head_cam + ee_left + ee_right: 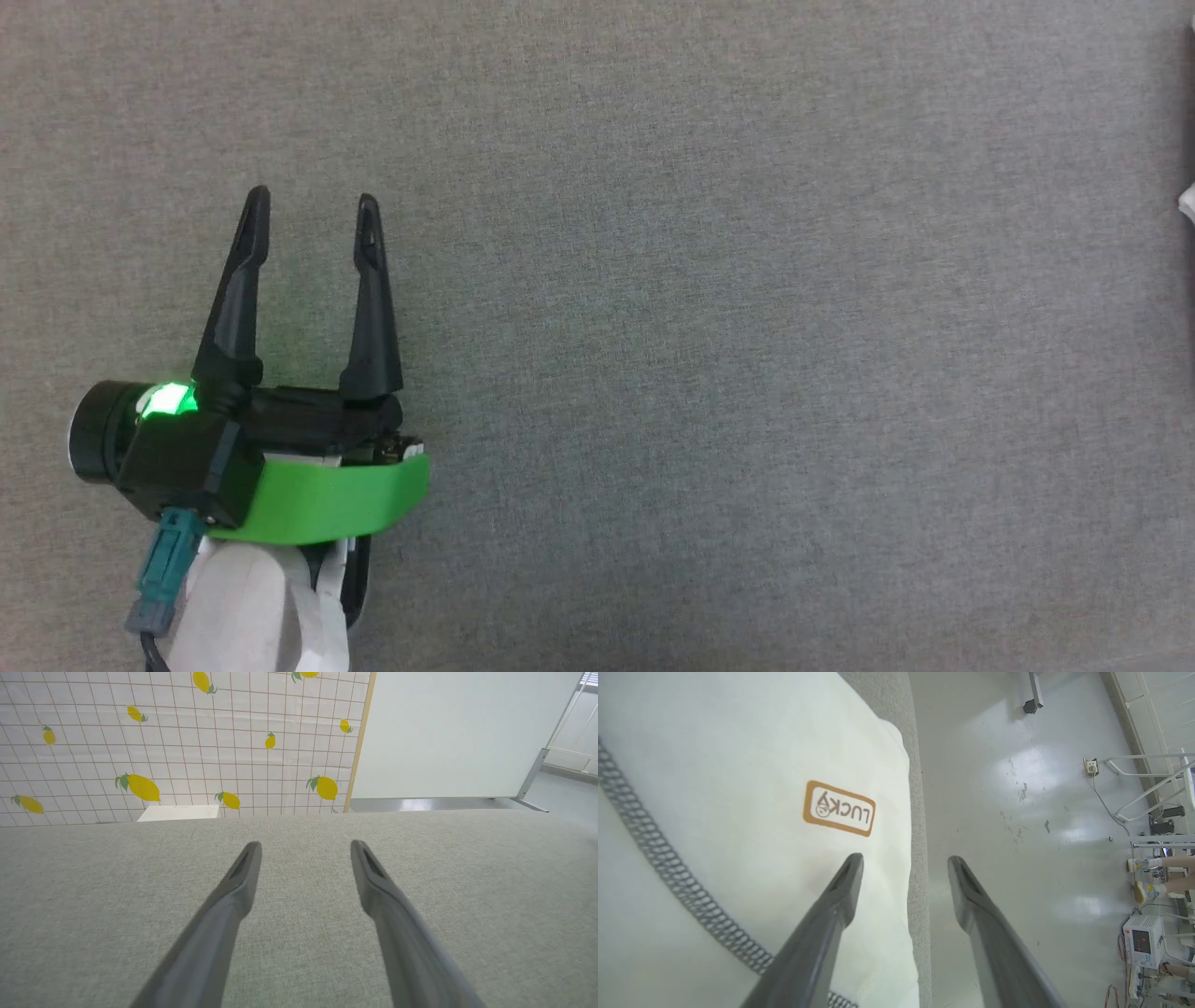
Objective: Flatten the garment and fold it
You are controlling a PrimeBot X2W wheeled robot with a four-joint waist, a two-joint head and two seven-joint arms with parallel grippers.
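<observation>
Right wrist view puts the garment (738, 765) on the grey table (918, 812), its border running along the table's right edge with the glossy floor (1017, 812) directly beyond. The right gripper (904, 857) is spread wide and grips nothing: one finger hangs over the white cloth near the orange patch (839, 808), the other over the floor past the edge. The left gripper (312, 196) is likewise spread and empty, over bare table well to the left of the garment. The main risk, as I judge it, is that edge: a pinch taken here could close on air, or a pull to the right could drag the thin fabric off the table. With nothing pinning the cloth, a one-sided tug may bunch it along the dark stitched seam (668, 872) rather than flatten it.
</observation>
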